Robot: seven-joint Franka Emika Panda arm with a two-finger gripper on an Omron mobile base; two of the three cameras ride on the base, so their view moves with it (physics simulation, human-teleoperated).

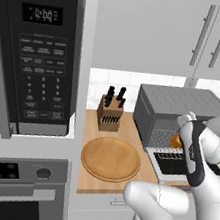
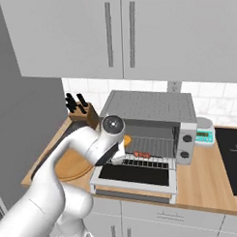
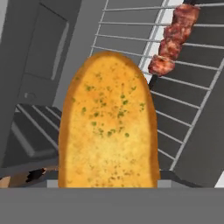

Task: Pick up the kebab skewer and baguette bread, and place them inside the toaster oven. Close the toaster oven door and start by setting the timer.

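You've got the baguette bread, golden with green flecks, clamped in the fingers at the toaster oven mouth, long axis pointing inward over the rack's left edge, kebab skewer beside it.

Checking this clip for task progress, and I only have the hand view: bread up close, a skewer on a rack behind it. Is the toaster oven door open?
Observer: Yes. The right base view shows the toaster oven door dropped down flat in front of the toaster oven.
Operator: Where is the bread relative to the opening?
Observer: The baguette bread is at the left end of the opening, above the door, with the kebab skewer to its right.
Operator: Anything else on that counter?
Observer: A knife block and a round wooden board sit left of the oven.
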